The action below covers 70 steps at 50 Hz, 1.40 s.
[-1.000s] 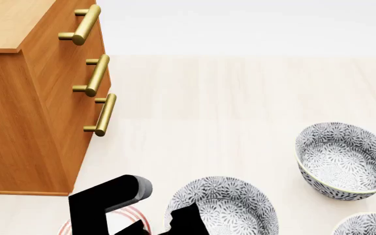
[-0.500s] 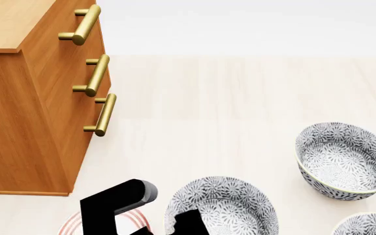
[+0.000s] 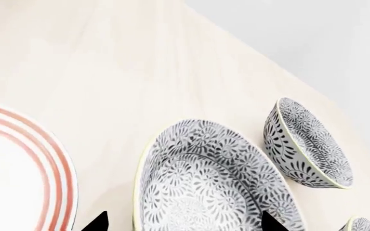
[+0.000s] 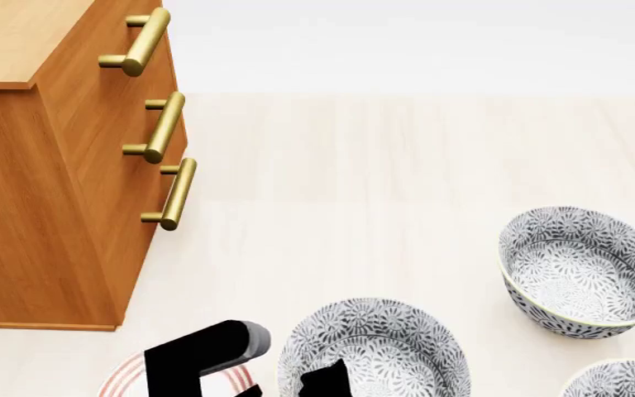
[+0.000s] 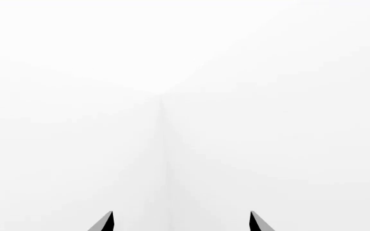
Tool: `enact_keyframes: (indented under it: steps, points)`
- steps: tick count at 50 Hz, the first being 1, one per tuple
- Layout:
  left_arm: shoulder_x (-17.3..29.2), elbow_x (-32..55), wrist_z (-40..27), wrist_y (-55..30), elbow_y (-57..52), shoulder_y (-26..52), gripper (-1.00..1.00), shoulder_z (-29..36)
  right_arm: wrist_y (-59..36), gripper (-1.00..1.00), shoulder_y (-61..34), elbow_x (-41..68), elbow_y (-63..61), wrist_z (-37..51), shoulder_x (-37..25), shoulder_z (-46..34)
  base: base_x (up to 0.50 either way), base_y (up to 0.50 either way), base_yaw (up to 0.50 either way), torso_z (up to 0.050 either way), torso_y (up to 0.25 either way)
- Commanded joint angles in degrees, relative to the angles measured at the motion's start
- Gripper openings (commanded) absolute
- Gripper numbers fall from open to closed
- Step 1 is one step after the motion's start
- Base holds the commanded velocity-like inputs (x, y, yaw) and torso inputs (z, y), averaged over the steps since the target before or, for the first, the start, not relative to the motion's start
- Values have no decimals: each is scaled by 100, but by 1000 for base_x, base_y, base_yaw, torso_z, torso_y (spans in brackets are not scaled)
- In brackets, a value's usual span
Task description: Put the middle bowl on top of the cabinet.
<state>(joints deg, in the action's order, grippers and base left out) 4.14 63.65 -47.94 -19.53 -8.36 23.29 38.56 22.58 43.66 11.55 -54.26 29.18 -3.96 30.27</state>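
The middle bowl [image 4: 375, 351] sits on the pale wooden floor [image 4: 384, 165] near the bottom of the head view, deep and round, patterned in dark grey inside and out with a pale rim. The left gripper [image 4: 279, 376] hangs at its near-left edge with its jaws apart — one black finger over the bowl's rim, the other out over the plate [image 4: 125, 382], a flat white dish with red rings lying just beside the bowl. In the left wrist view the two fingertips [image 3: 98, 222] straddle the bowl's rim [image 3: 137, 183], with the bowl's inside filling the space between them; whether either tip touches the ceramic cannot be told. A second bowl [image 4: 582, 269] stands apart to the right, and a third [image 4: 621, 380] shows only partly at the lower right corner. The cabinet [image 4: 64, 165] rises at the left, orange-brown with three brass handles [image 4: 163, 126] down its front — its top is bare in the part that shows. The right gripper [image 5: 179, 222] appears only in its own wrist view, its fingertips spread wide before blank white, holding nothing.
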Motion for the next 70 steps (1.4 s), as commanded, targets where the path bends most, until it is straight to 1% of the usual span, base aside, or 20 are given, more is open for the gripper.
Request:
enact_keyframes:
  steps: [1, 19, 48, 50, 51, 52, 68, 70]
  points:
    - [19, -88, 339, 274, 267, -81, 100, 115, 88, 100, 44, 76, -62, -172, 161, 123, 0, 0, 0, 0, 0]
    - [10, 124, 848, 518, 654, -117, 100, 189, 187, 100, 121, 131, -213, -355, 374, 232, 0, 0, 0, 0, 0]
    - [28, 213, 1151, 877, 1127, -152, 100, 300, 89, 100, 132, 204, -417, -386, 393, 366, 0, 0, 0, 0, 0]
    - [27, 238, 1182, 907, 1155, -154, 100, 295, 86, 100, 132, 206, -425, -389, 393, 368, 0, 0, 0, 0, 0]
    - [20, 311, 1318, 954, 1167, -177, 100, 264, 83, 100, 132, 205, -427, -395, 393, 370, 0, 0, 0, 0, 0]
    - [29, 300, 1302, 962, 1159, -177, -100, 272, 81, 100, 133, 212, -430, -399, 393, 375, 0, 0, 0, 0, 0]
    - [172, -90, 1329, 1286, 672, -206, -100, 454, 87, 100, 133, 235, -454, -401, 393, 410, 0, 0, 0, 0, 1]
    - [223, -308, 1318, 1371, 531, -196, -100, 518, 99, 100, 133, 211, -452, -394, 393, 388, 0, 0, 0, 0, 0]
